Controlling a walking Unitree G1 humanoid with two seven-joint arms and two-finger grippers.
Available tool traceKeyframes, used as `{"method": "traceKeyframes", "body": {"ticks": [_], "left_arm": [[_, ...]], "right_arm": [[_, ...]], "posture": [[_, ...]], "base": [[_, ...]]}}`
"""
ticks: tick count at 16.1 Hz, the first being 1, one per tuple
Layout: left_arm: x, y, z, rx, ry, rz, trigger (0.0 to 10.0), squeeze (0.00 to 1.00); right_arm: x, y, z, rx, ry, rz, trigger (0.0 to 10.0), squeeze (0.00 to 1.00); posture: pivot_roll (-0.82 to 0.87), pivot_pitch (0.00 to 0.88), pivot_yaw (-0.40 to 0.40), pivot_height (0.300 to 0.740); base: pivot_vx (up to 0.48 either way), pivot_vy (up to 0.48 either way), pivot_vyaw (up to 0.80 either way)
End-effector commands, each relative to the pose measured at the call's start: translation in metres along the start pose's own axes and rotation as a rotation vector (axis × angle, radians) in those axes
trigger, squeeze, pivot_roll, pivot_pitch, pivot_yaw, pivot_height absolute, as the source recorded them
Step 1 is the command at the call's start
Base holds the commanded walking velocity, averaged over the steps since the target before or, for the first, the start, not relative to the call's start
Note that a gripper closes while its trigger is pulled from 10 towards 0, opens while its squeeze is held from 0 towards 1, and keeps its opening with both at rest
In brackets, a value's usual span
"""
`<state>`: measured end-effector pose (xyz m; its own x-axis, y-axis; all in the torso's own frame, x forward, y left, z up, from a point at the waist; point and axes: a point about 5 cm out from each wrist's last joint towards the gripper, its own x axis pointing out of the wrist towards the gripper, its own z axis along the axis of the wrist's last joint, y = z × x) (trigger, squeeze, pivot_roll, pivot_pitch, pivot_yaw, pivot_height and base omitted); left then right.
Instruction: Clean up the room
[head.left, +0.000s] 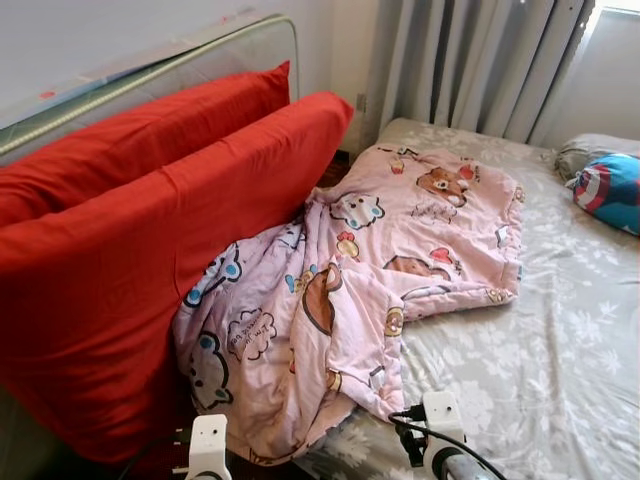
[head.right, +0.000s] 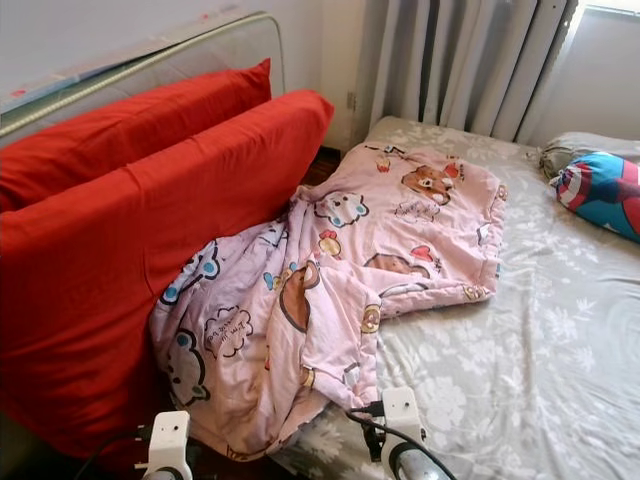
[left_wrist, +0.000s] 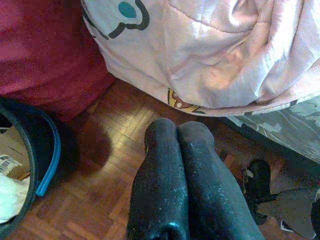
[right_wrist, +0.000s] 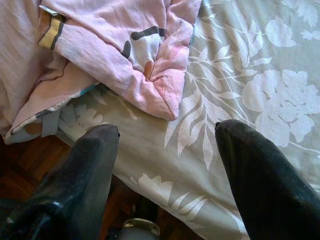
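- Some writing can be read on the pink cartoon quilt (head.left: 400, 250).
- The left gripper (left_wrist: 177, 131) is pressed together, empty, above the wooden floor (left_wrist: 100, 190).
- The right gripper (right_wrist: 167, 132) is spread wide over the grey floral sheet (right_wrist: 250, 100), nothing held.

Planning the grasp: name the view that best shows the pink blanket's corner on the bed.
Right wrist view: the pink blanket's corner lies close before the open right tool. Both eye views show the whole blanket, the corner small. Left wrist view shows its overhanging edge past the shut left tool.

grey curtains (head.left: 470, 60) hang behind; parquet floor (left_wrist: 115, 165) below.
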<state>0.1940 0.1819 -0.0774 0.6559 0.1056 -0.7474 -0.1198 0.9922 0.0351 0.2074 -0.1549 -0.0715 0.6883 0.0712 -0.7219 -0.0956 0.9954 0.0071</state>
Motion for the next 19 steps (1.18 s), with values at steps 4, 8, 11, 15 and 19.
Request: {"method": "traceKeyframes", "body": {"ticks": [4, 8, 11, 15, 19], "left_arm": [[-0.002, 0.003, -0.008, 0.004, 0.03, 0.012, 10.0, 0.0], [-0.003, 0.006, -0.004, -0.014, -0.037, 0.018, 10.0, 0.0], [-0.004, 0.006, 0.003, -0.029, -0.118, 0.011, 10.0, 0.0], [-0.013, 0.005, 0.13, 0.12, -0.752, 0.072, 10.0, 0.0], [-0.018, 0.012, 0.134, 0.04, -0.765, 0.062, 10.0, 0.0]], "right_arm": [[-0.001, -0.004, -0.003, 0.054, 0.0, -0.03, 10.0, 0.0], [0.002, -0.012, 0.024, 0.091, -0.118, -0.048, 10.0, 0.0], [0.005, -0.013, 0.056, 0.065, -0.26, -0.041, 10.0, 0.0], [0.003, -0.003, 0.085, -0.012, -0.422, 0.022, 10.0, 0.0], [-0.005, -0.005, 0.086, -0.023, -0.524, 0.014, 10.0, 0.0]], "posture": [[-0.07, 0.0, -0.026, 0.74], [-0.07, 0.0, -0.017, 0.74], [-0.07, 0.0, -0.016, 0.74], [-0.05, 0.0, -0.023, 0.74], [-0.04, 0.0, -0.036, 0.74]], "base": [[0.0, 0.0, 0.0], [0.0, 0.0, 0.0], [0.0, 0.0, 0.0], [0.0, 0.0, 0.0], [0.0, 0.0, 0.0]]}}
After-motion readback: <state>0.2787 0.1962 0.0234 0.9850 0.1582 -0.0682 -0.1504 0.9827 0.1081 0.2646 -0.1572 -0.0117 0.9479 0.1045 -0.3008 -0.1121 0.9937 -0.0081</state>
